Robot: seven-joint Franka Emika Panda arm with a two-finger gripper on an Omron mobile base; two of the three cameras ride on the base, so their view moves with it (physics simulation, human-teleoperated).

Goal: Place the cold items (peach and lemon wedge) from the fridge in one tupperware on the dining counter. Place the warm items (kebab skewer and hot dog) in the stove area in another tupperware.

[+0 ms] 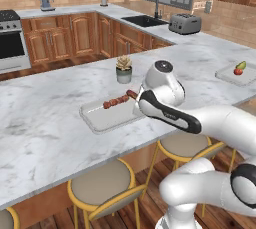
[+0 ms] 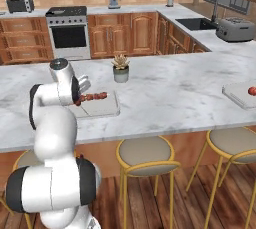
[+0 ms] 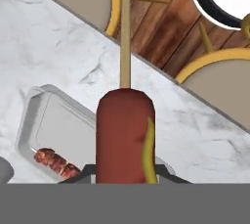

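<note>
My gripper (image 3: 124,178) is shut on the hot dog (image 3: 124,135), a red-brown sausage with a yellow stripe and a wooden stick pointing away from the hand. It hangs just above the near end of a clear tupperware (image 3: 34,105) on the dining counter. The kebab skewer (image 3: 56,163) lies inside that tupperware (image 1: 100,120), with the kebab skewer (image 1: 117,101) just left of my hand (image 1: 161,84). A second tupperware (image 1: 227,76) at the counter's right holds the peach (image 1: 238,71) and lemon wedge (image 1: 242,65).
A small potted plant (image 1: 123,69) stands behind the near tupperware. Yellow-framed stools (image 1: 100,185) line the counter's front edge, below the hot dog's stick. A toaster (image 1: 185,23) and sink sit on the far counter, the stove (image 2: 70,30) at the back wall.
</note>
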